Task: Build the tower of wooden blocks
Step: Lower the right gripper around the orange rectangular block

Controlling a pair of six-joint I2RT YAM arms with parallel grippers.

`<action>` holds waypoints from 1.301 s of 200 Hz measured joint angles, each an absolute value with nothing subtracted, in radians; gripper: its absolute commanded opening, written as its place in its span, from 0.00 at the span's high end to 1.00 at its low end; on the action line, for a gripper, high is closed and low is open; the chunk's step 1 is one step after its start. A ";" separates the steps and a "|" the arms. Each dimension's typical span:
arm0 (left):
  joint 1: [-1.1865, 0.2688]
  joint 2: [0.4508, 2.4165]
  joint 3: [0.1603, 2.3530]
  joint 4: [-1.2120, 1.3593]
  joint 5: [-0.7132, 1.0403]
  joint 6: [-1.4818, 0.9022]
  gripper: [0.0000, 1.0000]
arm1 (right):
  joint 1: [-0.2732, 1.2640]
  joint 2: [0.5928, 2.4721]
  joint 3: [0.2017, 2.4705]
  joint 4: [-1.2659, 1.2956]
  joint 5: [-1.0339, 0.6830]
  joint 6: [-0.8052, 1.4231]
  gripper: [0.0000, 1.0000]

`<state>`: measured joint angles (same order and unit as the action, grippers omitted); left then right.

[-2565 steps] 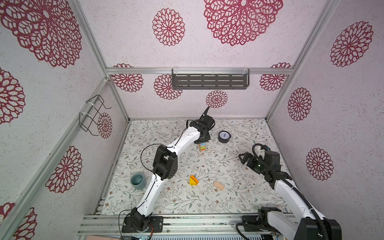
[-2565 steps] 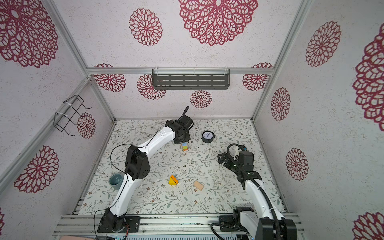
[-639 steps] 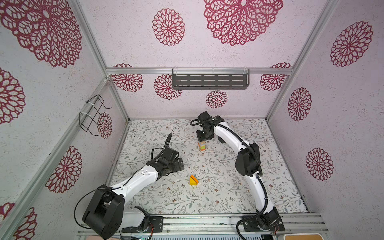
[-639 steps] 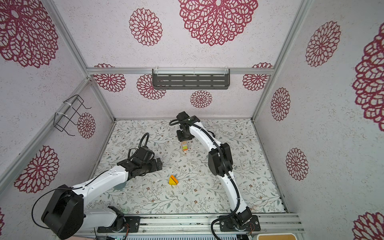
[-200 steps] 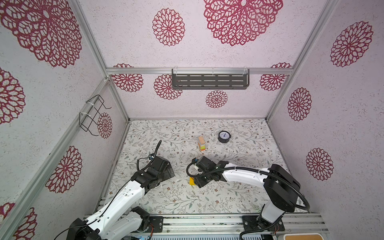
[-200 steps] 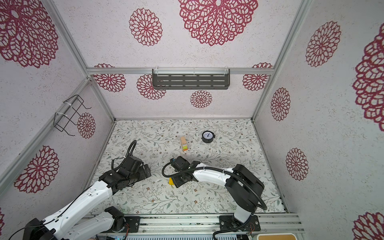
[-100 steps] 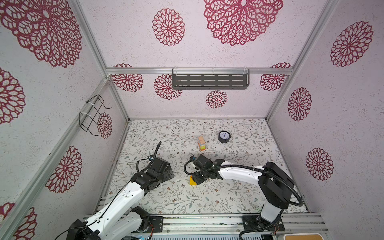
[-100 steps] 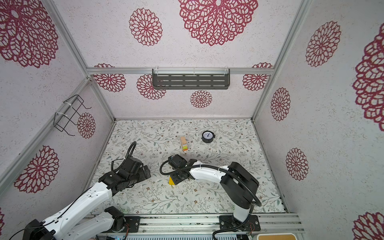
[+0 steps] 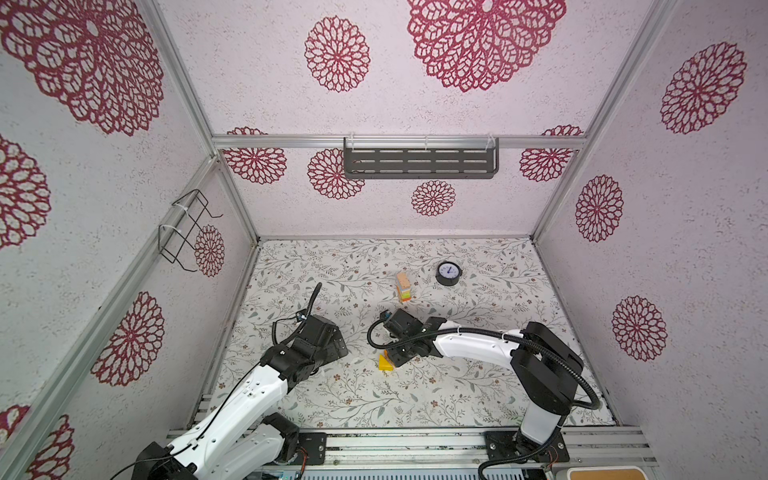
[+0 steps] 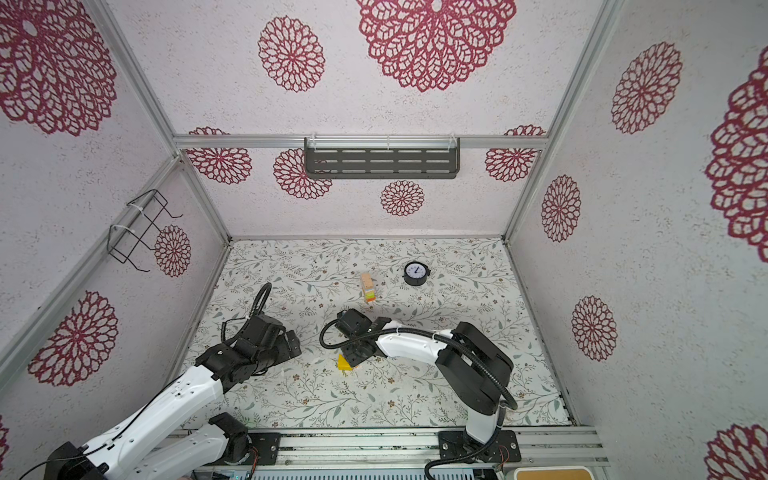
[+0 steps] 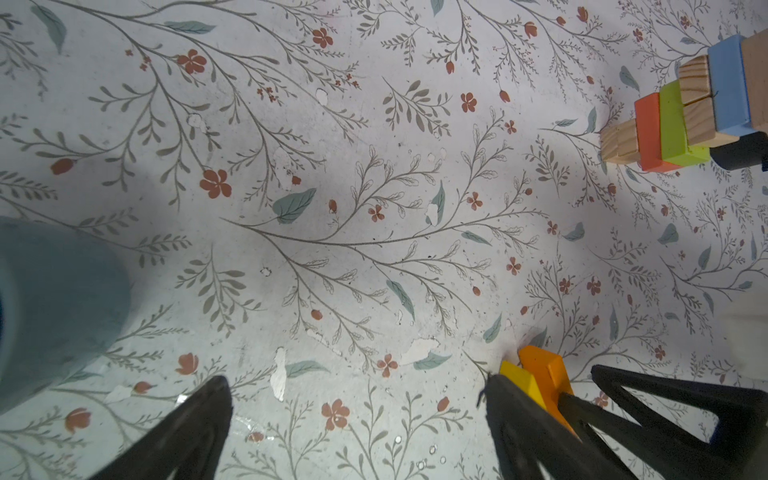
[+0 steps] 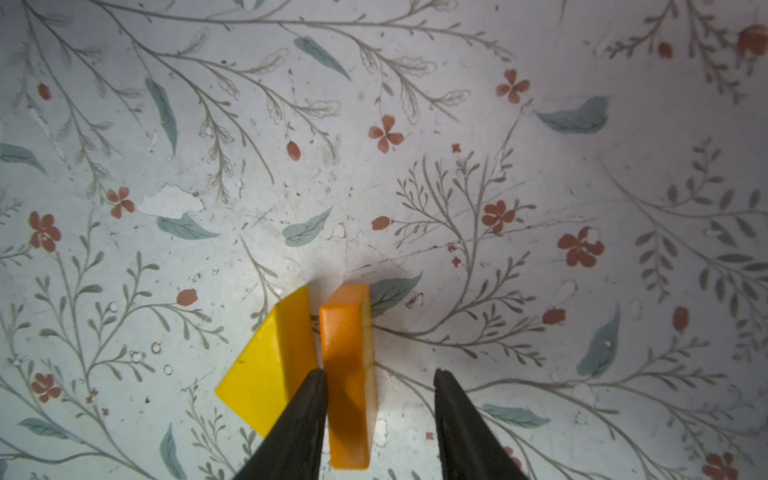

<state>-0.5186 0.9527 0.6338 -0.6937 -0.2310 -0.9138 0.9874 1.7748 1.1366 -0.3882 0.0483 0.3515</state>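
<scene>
Straddling orange wooden block (image 12: 349, 374), right gripper (image 12: 379, 376) jaws apart; next: pinch, lift onto far multicoloured block tower (image 9: 404, 286); left gripper (image 11: 357, 386) spread, empty

left arm (image 9: 249, 395): white link shells, black joint housings, thin black cable running along it
right arm (image 9: 469, 347): same white/black build, ribbed black hose looped outside the links
bases (image 9: 503, 444): black plates, screw heads visible
fingers (image 12: 297, 424): matte black, tapered to points
</scene>
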 measured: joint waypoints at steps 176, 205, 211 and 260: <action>-0.519 0.956 0.635 -0.694 -0.242 -0.901 0.03 | 0.867 1.602 1.049 -0.523 0.139 0.306 0.43; -0.519 0.965 0.642 -0.694 -0.247 -0.891 0.03 | 0.867 1.562 1.050 -0.551 0.113 0.289 0.43; -0.518 0.967 0.644 -0.694 -0.247 -0.889 0.03 | 0.867 1.559 1.053 -0.555 0.104 0.288 0.43; -0.518 0.973 0.665 -0.698 -0.257 -0.882 0.03 | 0.903 1.605 1.111 -0.576 0.082 0.290 0.43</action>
<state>-0.5182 0.9730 0.6651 -0.6975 -0.2569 -0.8818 0.9028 1.6047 1.1110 -0.5762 0.0822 0.2901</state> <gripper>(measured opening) 0.974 0.569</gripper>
